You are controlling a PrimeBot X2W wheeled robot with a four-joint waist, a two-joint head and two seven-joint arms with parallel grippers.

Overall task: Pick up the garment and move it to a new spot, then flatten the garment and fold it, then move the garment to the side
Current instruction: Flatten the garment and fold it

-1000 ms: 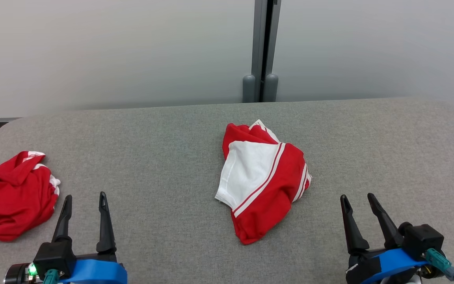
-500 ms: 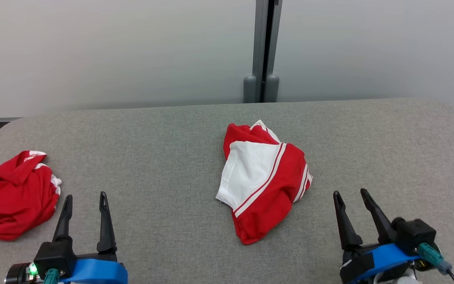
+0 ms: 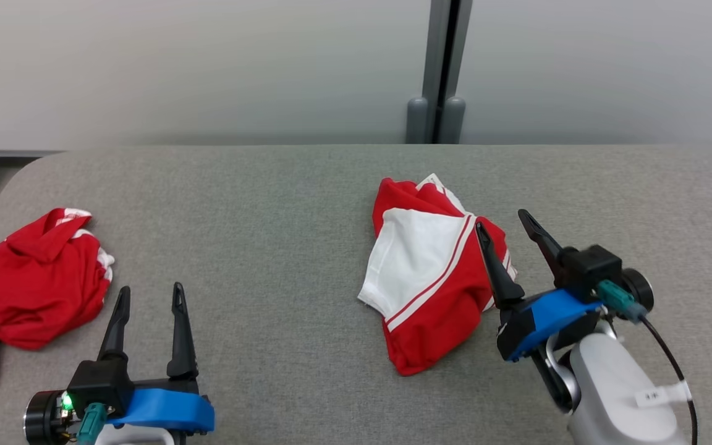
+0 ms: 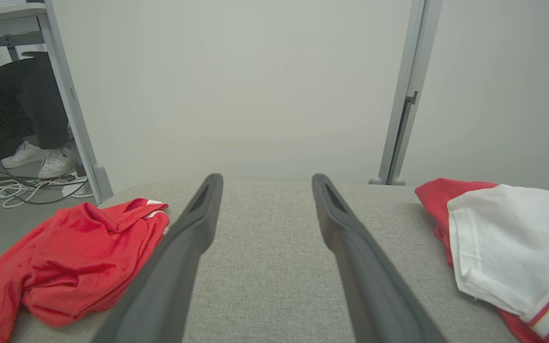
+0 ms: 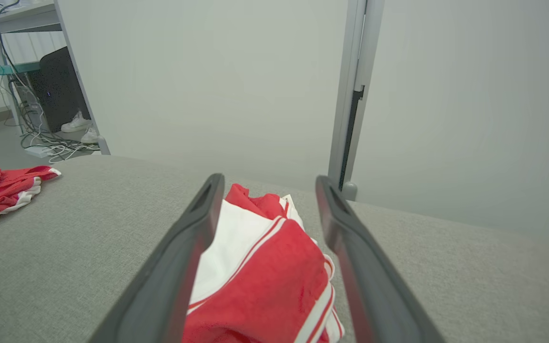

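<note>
Two garments lay on the table (image 3: 269, 216) — red-and-white garment (image 3: 430, 272) centre, red garment (image 3: 28, 296) left. Two grippers, both spread — right gripper (image 3: 501, 219) by the first, left gripper (image 3: 151, 288) empty.

Head view looks steeply down on the worktop (image 3: 269, 204); both wrist views skim low along it toward the wall (image 3: 207, 62), all sharing the red-and-white garment (image 3: 430, 272).

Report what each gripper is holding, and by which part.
Nothing is held. The right gripper stands open at the red-and-white garment, its fingers not closed on the cloth. The left gripper is open over the grey table.
</note>
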